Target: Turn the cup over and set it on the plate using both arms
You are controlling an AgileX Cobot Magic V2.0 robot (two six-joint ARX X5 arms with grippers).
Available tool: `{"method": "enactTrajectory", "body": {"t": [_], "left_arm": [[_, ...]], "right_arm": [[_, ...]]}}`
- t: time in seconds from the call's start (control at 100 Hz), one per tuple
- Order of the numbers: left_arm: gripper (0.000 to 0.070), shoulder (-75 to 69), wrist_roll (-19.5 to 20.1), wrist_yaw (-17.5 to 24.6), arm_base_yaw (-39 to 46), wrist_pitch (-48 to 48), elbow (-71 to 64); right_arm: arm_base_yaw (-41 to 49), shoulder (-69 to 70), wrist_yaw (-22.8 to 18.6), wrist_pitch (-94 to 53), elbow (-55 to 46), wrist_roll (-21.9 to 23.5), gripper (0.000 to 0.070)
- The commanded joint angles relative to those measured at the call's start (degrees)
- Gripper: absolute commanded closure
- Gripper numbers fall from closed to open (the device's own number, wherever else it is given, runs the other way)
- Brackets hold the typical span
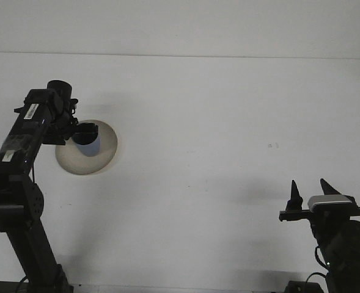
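Having set the cup upright on the plate, the left claw has opened to let it go; right claw idles, spread wide.

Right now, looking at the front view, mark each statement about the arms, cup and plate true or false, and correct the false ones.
1. The cup sits over the plate. True.
2. The left gripper is at the cup. True.
3. The right gripper holds the cup. False: it is open and empty, low at the right, far from the cup.
4. The plate lies at the right of the table. False: it lies at the left, by the left arm.
5. The cup is blue. True.
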Motion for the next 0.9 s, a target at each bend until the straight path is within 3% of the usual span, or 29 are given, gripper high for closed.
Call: {"method": "enactTrajectory", "body": {"t": [0.0, 0.64, 0.89], "left_arm": [[0.0149, -0.22, -0.13, -0.20, 0.20, 0.07, 1.86], [0.0156, -18.78, -1.86, 0.02, -0.09, -1.38, 2.95], [0.0156, -30.51, -2.73, 0.02, -3.72, 6.08, -5.09]], "right_arm": [[0.04, 0.17, 0.04, 0.90, 0.26, 0.37, 0.0221], [0.04, 0.17, 0.04, 0.90, 0.26, 0.37, 0.0221], [0.04, 0.17, 0.04, 0.87, 0.26, 0.37, 0.0221]]}}
